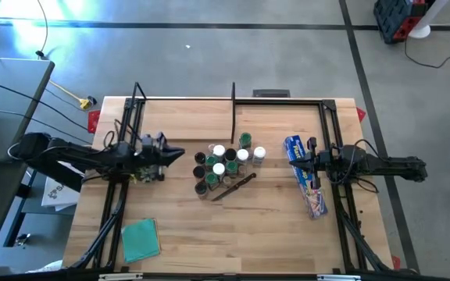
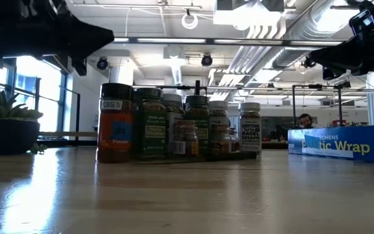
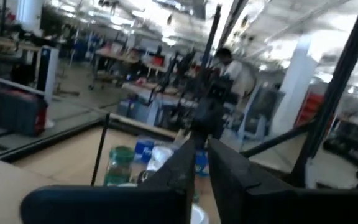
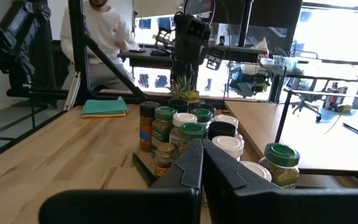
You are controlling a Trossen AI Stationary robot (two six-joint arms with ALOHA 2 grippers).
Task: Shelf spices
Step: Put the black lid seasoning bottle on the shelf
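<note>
we see a big room with a grey floor and a wooden table in the middle. from above, the spices stand in a bunch at the middle of the table, with a knife just beside them and a blue wrap box off to the right. the shelf is at the far side, with no jar on it yet. the left gripper is up near the jars and holds nothing. the right gripper waits by the box.

from table height, the jars stand in a tight row.

from the left wrist, the fingers look almost together, with a thin gap, so we cannot tell.

from the right wrist, the fingers are pressed together and empty.

we think the first pick is just starting. next, the left fingers must spread wide, go around one jar at the edge and squeeze.
</note>
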